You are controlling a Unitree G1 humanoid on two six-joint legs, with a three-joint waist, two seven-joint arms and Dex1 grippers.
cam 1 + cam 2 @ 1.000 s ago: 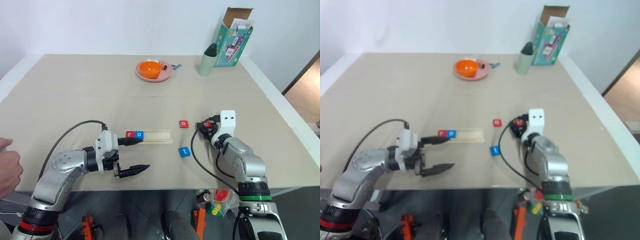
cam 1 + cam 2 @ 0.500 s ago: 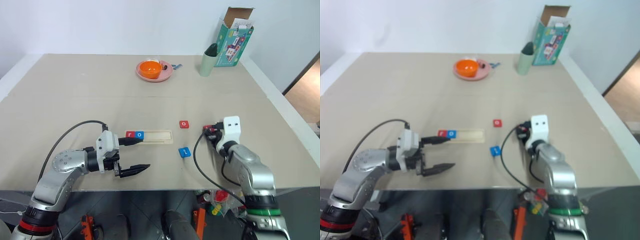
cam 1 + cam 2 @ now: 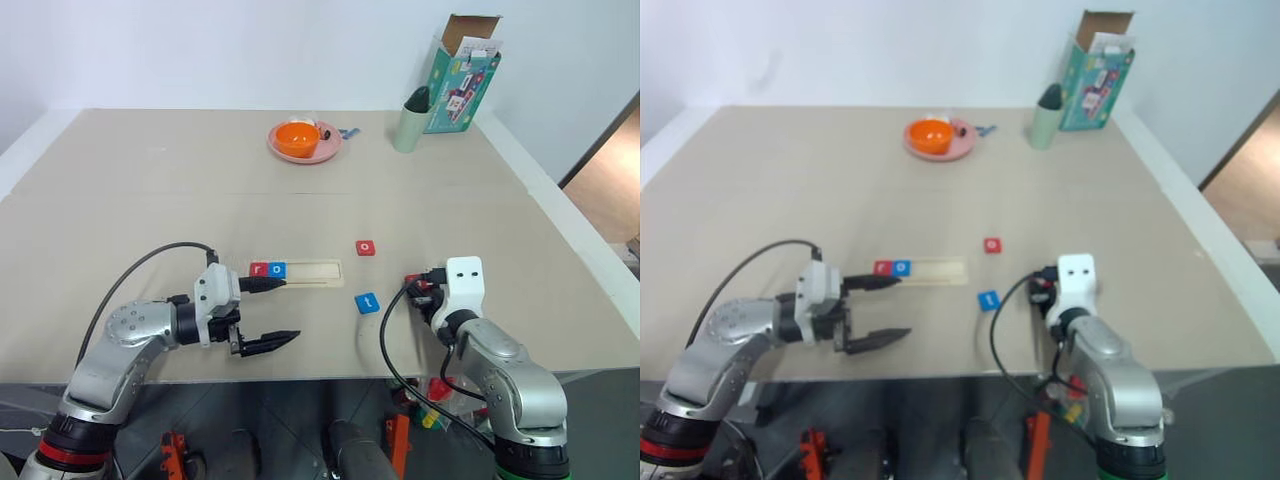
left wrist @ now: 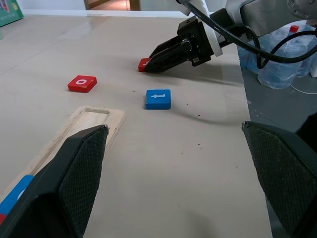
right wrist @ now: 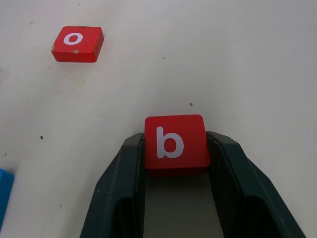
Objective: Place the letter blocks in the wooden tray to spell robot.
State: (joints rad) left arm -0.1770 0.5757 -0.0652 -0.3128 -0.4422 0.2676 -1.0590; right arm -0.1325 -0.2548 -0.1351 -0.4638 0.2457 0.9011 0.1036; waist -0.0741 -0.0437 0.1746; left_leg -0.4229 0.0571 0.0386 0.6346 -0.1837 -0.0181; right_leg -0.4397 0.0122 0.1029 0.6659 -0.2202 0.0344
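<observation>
Tray: wooden tray (image 3: 298, 272) is my landmark; it lies flat on the table (image 3: 150, 190), long side running across in front of me.
Done so far: two letter blocks sit in the tray's left end, touching each other: red r (image 3: 260, 269) first, blue o (image 3: 279, 269) second. The three slots past them are bare wood.
Block in hand: red b (image 5: 174, 142) sits between the fingers of my right gripper (image 5: 176, 163), pinched on both side faces, letter up. From the left wrist view the block looks low, at or just above the table; I cannot tell if it is lifted. It is well off the tray's right end.
Loose blocks: red o (image 3: 366, 247) lies beyond the tray's right end, a little farther from me. Blue t (image 3: 367, 302) lies past the same end, a little nearer to me, between tray and right gripper.
Left gripper: my left gripper (image 3: 266, 313) is spread wide and grasps nothing; one finger reaches up to the tray's left end by the red r, the other hangs nearer to me.
Left to do: b into the third slot, then red o, then t. My judgement: two of five placed, the third just gripped.
</observation>
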